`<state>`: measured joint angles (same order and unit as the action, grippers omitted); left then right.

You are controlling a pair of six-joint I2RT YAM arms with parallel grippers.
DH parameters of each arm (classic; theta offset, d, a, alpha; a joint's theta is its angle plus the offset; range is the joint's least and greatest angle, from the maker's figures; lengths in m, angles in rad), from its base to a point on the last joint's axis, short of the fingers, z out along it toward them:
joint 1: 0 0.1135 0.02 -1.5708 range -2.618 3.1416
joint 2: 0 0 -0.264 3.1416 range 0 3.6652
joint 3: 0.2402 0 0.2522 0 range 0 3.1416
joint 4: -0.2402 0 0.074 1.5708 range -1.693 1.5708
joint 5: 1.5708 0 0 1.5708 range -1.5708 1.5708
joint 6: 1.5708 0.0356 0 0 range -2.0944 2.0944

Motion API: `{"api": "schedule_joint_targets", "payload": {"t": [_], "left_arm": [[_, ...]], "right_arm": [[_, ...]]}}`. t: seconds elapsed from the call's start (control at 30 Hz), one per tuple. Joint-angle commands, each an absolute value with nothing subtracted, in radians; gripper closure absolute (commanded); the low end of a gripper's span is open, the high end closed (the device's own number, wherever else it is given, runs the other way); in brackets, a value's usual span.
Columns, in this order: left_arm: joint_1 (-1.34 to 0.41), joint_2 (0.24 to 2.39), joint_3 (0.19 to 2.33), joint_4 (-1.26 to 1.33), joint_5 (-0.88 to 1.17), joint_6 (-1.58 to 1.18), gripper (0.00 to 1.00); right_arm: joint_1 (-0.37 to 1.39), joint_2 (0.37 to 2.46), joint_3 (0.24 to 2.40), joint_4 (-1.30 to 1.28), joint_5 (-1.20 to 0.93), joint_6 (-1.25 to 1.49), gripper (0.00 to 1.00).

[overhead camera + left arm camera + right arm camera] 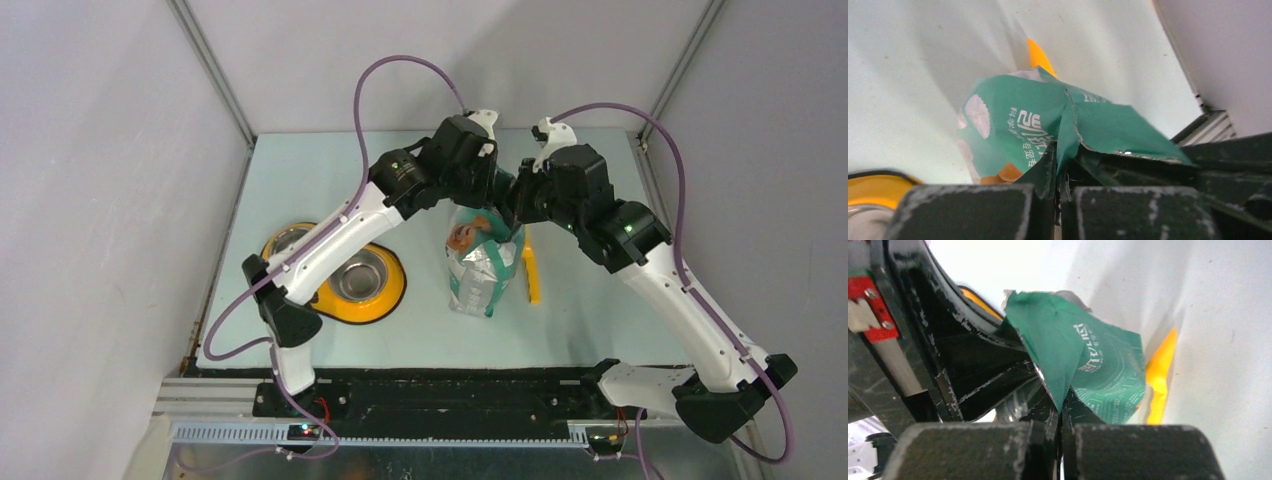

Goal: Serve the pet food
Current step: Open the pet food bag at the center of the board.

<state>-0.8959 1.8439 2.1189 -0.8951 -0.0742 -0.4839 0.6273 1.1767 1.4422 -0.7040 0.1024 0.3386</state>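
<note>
Ok so this is the bag-opening step, as far as I can judge. Both arms meet over the top of the bag (478,268), which sits mid-desk (600,310). The left fingers (973,210) are pressed together on the green top flap. The right fingers (973,450) are pinching the same flap right beside them, from the other side. In the left wrist view there's a ragged split in the top edge between the two pinches, with silver lining showing.

No kibble visible anywhere. My guess is it's all inside the bag, and the steel bowls look bare from above.

How I'd do it well:
- Keep both pinches tight and close to the split, so the tear runs along the top and not down the side.
- Pull the two sides apart slow and level. Yank it and the bag tips, and kibble goes all over the desk.
- Keep the bag standing while the mouth opens. Only the two pinches seem to be steadying it.
- Get the opening wide enough for the scoop.

Other stuff: the orange scoop (531,272) lies flat just right of the bag, and one arm has to let go to grab it. The yellow feeder (390,300) with its two bowls sits left of the bag. The left arm's forearm crosses right over it and hides part of the far bowl, so that arm needs to swing clear before anything gets poured in.
</note>
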Motion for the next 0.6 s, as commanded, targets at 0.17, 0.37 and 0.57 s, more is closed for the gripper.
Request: {"api": "schedule_joint_targets", "payload": {"t": [0.17,0.37,0.57], "left_arm": [[-0.904,1.612,2.053,-1.016,-0.492,-0.303,1.0],[-0.88,1.503,1.989,-1.014,-0.605,-0.229,1.0],[-0.854,1.505,2.031,-1.047,-0.542,-0.152,1.0]], "right_arm": [[0.48,1.228,1.736,-0.837,0.249,0.076,1.0],[0.442,1.282,1.801,-0.788,0.241,-0.084,1.0],[0.438,1.319,1.797,-0.655,0.082,-0.299,1.0]]}}
